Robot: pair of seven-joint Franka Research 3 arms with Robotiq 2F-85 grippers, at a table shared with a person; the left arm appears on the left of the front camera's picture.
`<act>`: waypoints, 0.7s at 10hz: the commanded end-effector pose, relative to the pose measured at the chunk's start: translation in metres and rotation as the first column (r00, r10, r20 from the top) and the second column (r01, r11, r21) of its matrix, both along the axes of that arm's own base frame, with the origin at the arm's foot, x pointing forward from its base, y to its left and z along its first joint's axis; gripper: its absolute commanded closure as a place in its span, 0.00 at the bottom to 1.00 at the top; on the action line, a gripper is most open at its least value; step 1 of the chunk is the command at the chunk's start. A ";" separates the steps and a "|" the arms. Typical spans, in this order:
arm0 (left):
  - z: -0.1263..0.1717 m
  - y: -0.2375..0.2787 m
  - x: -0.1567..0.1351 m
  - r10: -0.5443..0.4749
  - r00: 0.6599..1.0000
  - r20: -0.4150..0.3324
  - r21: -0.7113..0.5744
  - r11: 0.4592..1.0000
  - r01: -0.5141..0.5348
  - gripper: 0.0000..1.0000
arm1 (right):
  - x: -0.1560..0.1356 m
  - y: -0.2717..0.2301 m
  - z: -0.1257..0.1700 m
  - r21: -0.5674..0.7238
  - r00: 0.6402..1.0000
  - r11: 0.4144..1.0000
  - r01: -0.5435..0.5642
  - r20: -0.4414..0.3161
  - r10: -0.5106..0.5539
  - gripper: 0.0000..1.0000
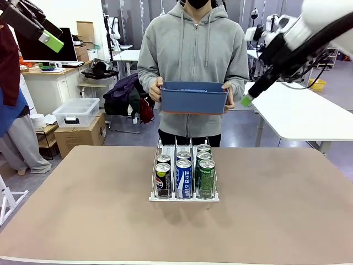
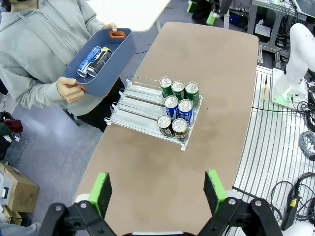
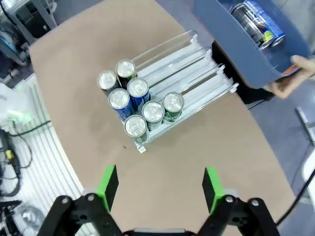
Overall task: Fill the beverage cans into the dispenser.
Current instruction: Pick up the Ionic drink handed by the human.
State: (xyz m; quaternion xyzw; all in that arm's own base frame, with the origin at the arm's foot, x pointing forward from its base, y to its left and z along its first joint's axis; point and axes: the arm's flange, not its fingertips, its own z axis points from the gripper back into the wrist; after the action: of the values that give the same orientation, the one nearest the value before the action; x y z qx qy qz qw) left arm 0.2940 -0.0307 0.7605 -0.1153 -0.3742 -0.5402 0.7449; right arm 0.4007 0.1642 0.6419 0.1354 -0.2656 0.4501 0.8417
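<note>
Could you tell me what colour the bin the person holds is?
The bin is blue with orange handles, clearest in the left wrist view.

Blue bin (image 3: 236, 49) cut by top edge in the right wrist view; rear cans (image 1: 183, 156) mostly hidden behind front cans (image 1: 183, 179) in the front view.

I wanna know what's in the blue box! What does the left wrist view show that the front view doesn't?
Left wrist view: it looks down into the blue bin, where two cans lie, past the open left gripper. Front view: the bin's outer wall, and labels face-on on the front three of the seven cans standing in the dispenser. Both: the person holding the bin, and those standing cans.
</note>
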 end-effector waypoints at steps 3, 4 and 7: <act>-0.001 0.000 0.000 0.001 1.000 -0.002 0.000 1.000 -0.001 0.00 | -0.008 -0.034 0.053 0.098 0.998 0.994 0.056 0.003 -0.057 0.09; -0.001 0.000 0.000 0.001 1.000 -0.002 0.000 1.000 -0.001 0.00 | -0.009 -0.041 0.063 0.083 0.999 0.996 0.039 0.000 -0.039 0.09; -0.001 0.000 0.000 0.001 1.000 -0.002 0.000 1.000 -0.001 0.00 | -0.016 -0.052 0.078 0.087 0.999 0.996 0.033 0.016 -0.035 0.09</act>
State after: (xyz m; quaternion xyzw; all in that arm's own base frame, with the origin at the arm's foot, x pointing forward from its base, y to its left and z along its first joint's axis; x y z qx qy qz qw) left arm 0.2940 -0.0307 0.7606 -0.1152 -0.3742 -0.5402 0.7449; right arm 0.3852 0.1162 0.7178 0.1525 -0.2954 0.4210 0.8440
